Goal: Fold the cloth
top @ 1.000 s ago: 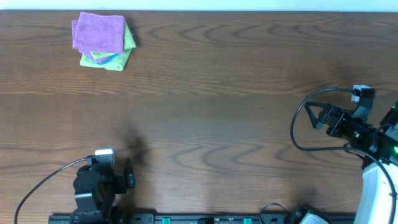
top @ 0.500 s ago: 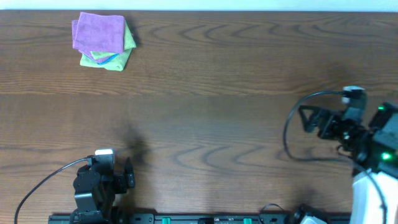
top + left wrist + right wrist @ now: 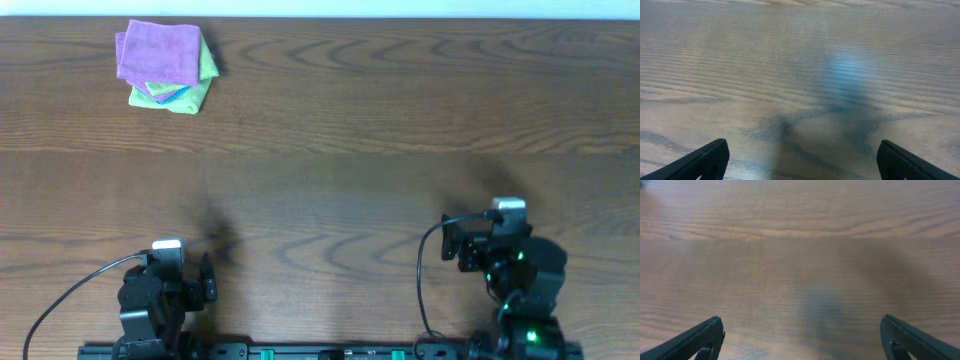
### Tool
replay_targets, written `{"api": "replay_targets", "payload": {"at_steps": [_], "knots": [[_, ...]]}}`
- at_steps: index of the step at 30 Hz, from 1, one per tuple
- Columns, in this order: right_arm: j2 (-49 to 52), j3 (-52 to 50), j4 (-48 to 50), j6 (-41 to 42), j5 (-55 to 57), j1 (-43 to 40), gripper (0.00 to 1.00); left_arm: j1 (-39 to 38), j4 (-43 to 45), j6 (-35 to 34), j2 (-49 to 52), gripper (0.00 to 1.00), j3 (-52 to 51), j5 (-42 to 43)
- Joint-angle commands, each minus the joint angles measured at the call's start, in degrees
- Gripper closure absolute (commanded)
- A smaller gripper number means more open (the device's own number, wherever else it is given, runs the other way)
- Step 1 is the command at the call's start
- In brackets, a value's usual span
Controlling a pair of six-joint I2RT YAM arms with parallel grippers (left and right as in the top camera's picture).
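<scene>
At far-left corner of the table [image 3: 350, 150], the cloth [image 3: 158, 52] sits squarish, no clear long axis, atop a lime-green cloth [image 3: 192, 98], well apart from both arms, left gripper [image 3: 802, 162] nearer than right gripper [image 3: 802, 337], both low at near edge, jaws wide open, empty.

black fingers [image 3: 710, 157] tip the left tool [image 3: 802, 161] and right tool [image 3: 802, 341]; both black arms [image 3: 150, 305] bear white caps [image 3: 167, 243] and looping cables [image 3: 419, 275], green lights [image 3: 533, 336] dotting the right.
</scene>
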Motion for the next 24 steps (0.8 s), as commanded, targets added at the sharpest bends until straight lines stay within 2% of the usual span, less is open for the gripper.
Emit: {"api": "replay_targets", "payload": {"at_steps": [1, 6, 13, 24], "knots": [[-6.12, -3.23, 0.39, -2.19, 1.33, 1.49, 0.01, -0.28, -2.58, 0.15, -0.39, 0.04, -2.16, -0.83], [-12.94, -5.99, -0.46, -2.62, 5.68, 4.11, 0.01, -0.28, -2.58, 0.15, -0.39, 0.05, -2.16, -0.83], [-16.04, -5.99, -0.63, -2.56, 19.54, 9.75, 0.01, -0.28, -2.58, 0.15, -0.39, 0.05, -2.19, -0.83], [-23.69, -5.99, -0.55, -2.58, 23.21, 11.82, 0.01, -0.28, -2.58, 0.15, -0.39, 0.05, -2.16, -0.85]]}}
